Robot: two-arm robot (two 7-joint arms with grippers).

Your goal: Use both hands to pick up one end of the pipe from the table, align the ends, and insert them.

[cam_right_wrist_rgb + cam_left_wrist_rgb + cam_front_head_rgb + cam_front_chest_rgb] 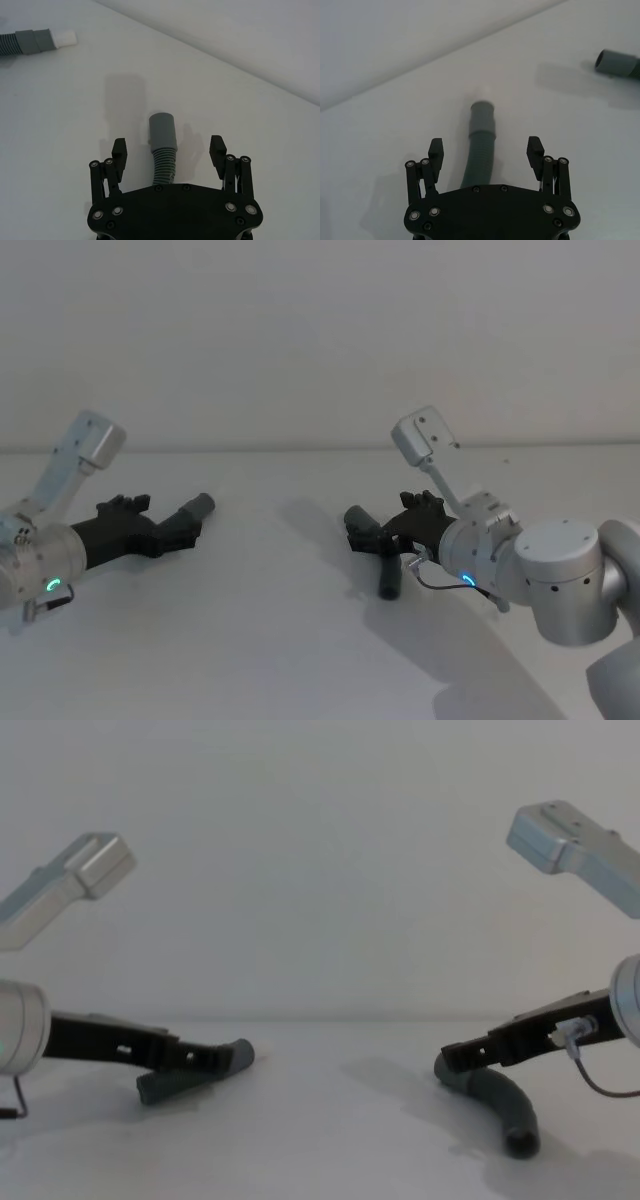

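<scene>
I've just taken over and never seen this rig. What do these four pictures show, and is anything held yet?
This is a two-armed robot with a black gripper on each arm. The head view looks down at the white table; the chest view looks across it from lower down; each wrist view looks out past one gripper. Two grey ribbed hose pieces rest on the table, well apart. The left gripper is open, its fingers either side of the straight piece, whose cuff ends in a white tip. The right gripper is open around the bent piece. Nothing is gripped yet.
</scene>
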